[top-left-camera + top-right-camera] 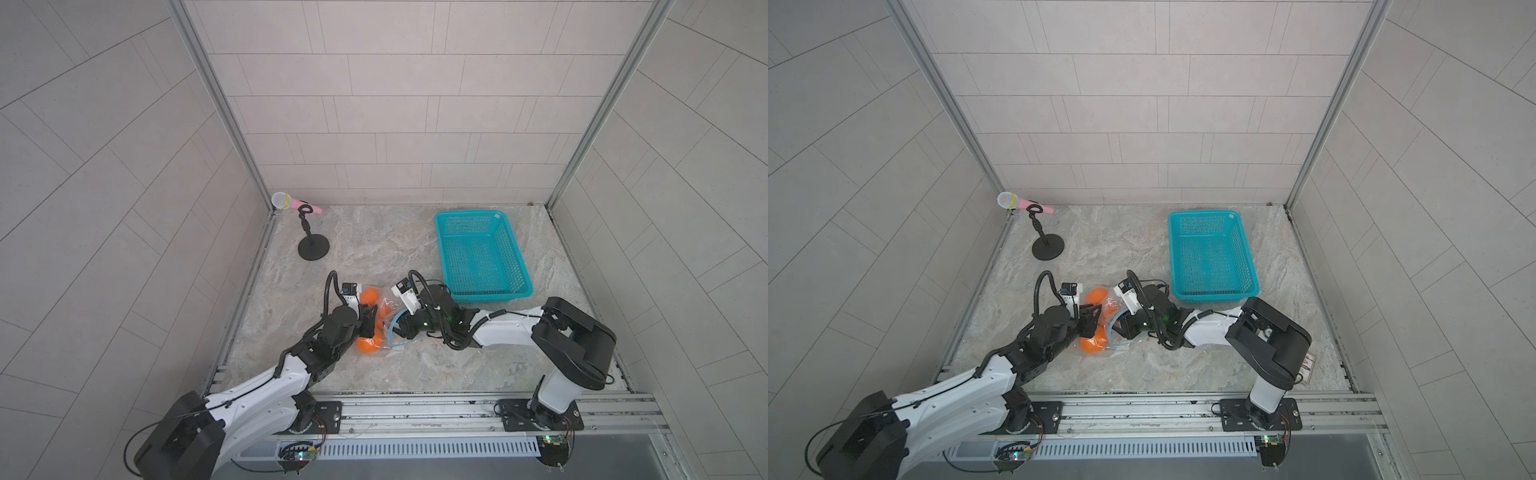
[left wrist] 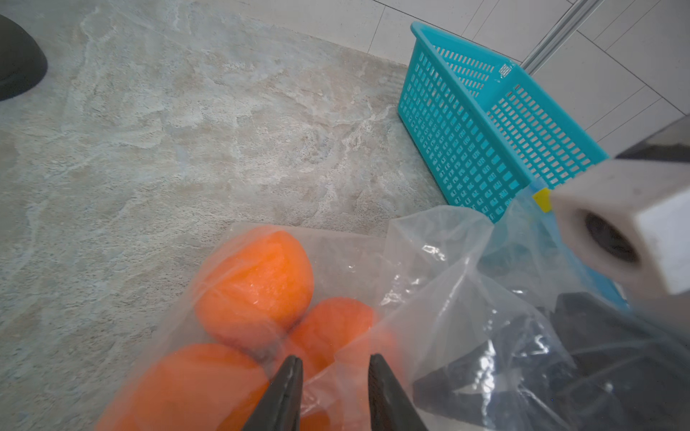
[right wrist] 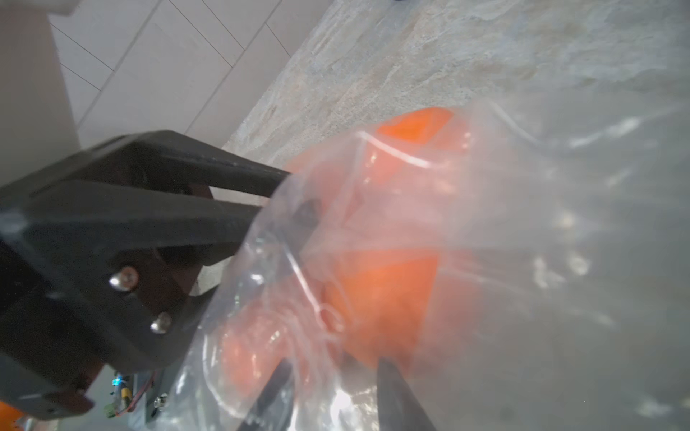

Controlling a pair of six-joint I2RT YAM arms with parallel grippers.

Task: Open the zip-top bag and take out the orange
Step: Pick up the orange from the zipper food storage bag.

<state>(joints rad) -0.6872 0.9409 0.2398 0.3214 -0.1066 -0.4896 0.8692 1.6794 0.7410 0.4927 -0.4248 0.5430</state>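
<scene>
**Fig. Both arms at the bag, seen from above and from each wrist.**

- **Bag.** You find the clear, crinkly plastic zip-top bag [image 1: 386,301] on the marble-patterned table [image 1: 415,365]. It lies a little left of the table's middle, nearer the front edge than the back, between the two arms.
- **Contents.** At least four round oranges [image 2: 257,283] show through the film, all inside the bag.
- **Zip.** The light-blue zip strip [image 1: 391,332] bows in an arc on the side facing the right arm. Its yellow tip [image 2: 541,199] shows in the left wrist view.
- **Left gripper** [image 1: 369,319]. It lies against the bag from the left. Its black fingers [image 2: 287,388] stand apart with film and orange between them. You cannot tell whether they pinch anything.
- **Right gripper** [image 1: 397,328]. It sits at the zip strip. In its wrist view the fingers [image 3: 395,395] stand apart, blurred among folds of film, and you cannot tell whether they grasp the bag.
- **Other things.** A turquoise perforated plastic basket [image 1: 509,249] stands toward the back right corner. A pink toy microphone on a black stand [image 1: 313,249] stands near the back left corner.
</scene>
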